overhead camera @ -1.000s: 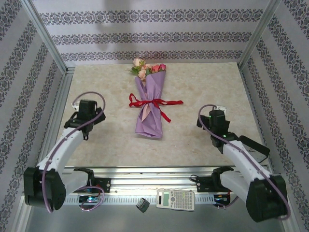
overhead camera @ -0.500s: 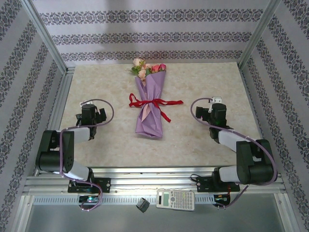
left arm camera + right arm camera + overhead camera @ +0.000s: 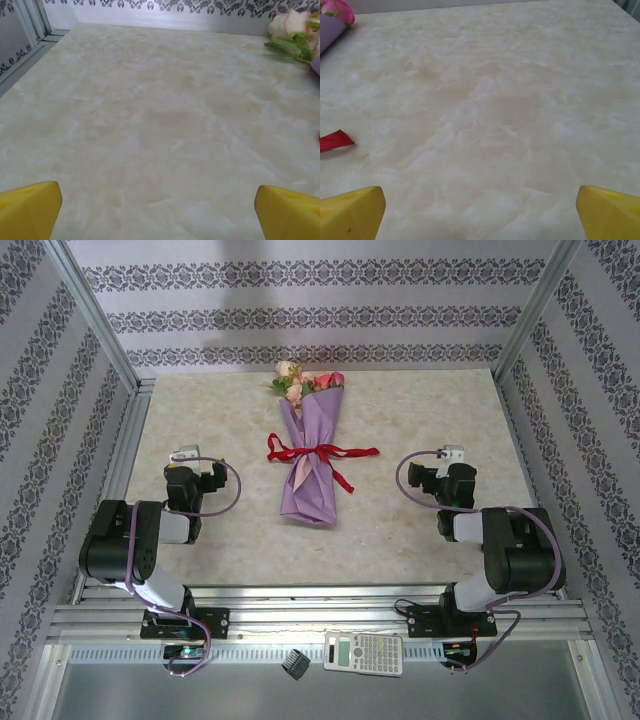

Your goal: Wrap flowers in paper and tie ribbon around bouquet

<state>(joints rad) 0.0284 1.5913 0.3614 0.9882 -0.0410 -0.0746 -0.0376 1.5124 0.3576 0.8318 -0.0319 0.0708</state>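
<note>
The bouquet [image 3: 308, 475] lies lengthwise in the middle of the table, its wide end pointing away from me. Pink and cream flowers [image 3: 303, 383] stick out of the purple paper [image 3: 312, 495] cone, and the red ribbon [image 3: 318, 451] is tied round its middle with loose ends trailing right. My left gripper [image 3: 190, 472] sits low to the cone's left and my right gripper [image 3: 447, 472] to its right, both apart from it. The left gripper [image 3: 157, 215] is open over bare table, with blooms [image 3: 292, 30] far right. The right gripper [image 3: 480, 215] is open too, with a ribbon end [image 3: 335, 140] and paper [image 3: 330, 32] at left.
The marble-look table [image 3: 430, 410] is boxed in by patterned walls and metal frame posts [image 3: 95, 320]. Below the near rail lie a calculator [image 3: 364, 652] and a small black part [image 3: 295, 663]. Both arms are folded back over their bases.
Both arms have folded back toward their bases, drawing the grippers a little farther from the front edge. The bouquet has not moved, and both grippers have stayed open.
</note>
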